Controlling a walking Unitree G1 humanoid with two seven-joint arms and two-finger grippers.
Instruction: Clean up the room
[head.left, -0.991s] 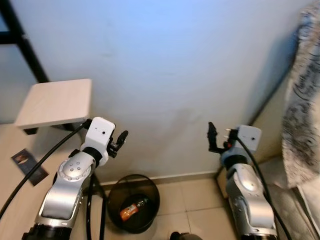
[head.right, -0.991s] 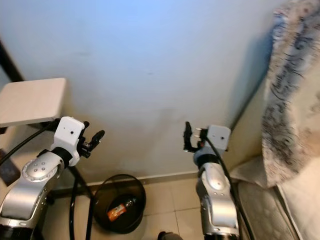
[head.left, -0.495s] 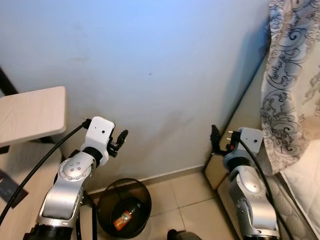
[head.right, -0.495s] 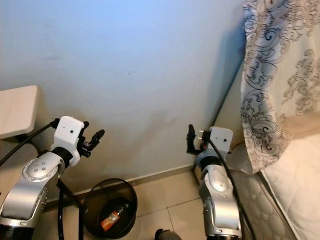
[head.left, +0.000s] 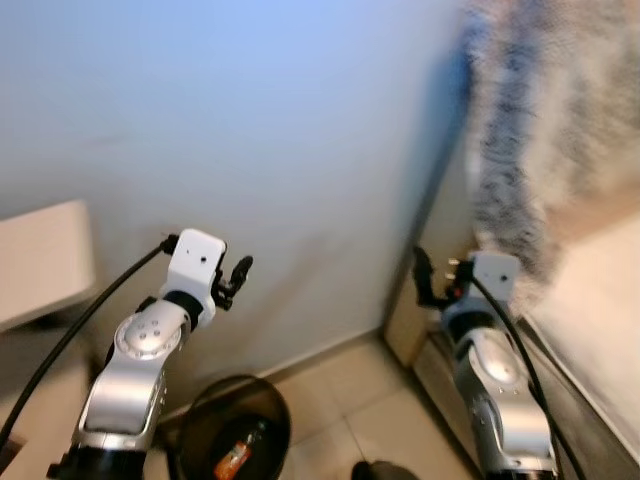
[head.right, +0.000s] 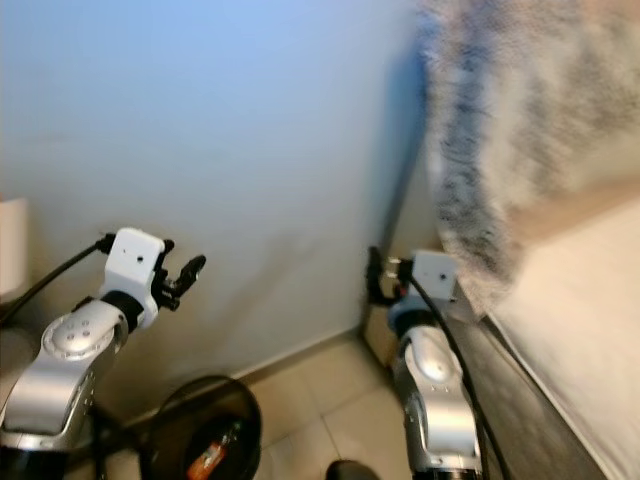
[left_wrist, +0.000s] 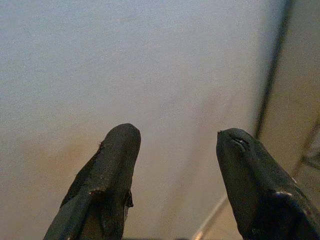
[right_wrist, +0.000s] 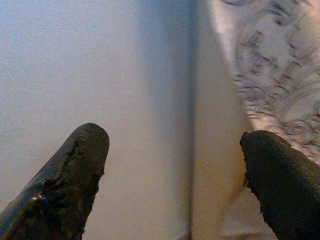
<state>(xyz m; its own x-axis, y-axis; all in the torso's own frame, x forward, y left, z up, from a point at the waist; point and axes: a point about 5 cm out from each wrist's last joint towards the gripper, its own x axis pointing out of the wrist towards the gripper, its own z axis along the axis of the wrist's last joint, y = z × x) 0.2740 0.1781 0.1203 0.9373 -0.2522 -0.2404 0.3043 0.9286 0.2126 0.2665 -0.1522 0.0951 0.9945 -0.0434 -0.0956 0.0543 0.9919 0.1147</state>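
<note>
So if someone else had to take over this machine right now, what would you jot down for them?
Left gripper: open, empty, held up facing the pale wall.
Right gripper: open, empty, aimed at the corner beside the patterned cloth on the bed.
Black wire bin sits on the floor by the left arm, with an orange bottle inside: that bit is done.
Left: find more litter; head views are blurred.

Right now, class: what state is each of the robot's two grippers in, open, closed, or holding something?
Left gripper: open, holding nothing, raised toward the wall.
Right gripper: open, holding nothing, raised.
</note>
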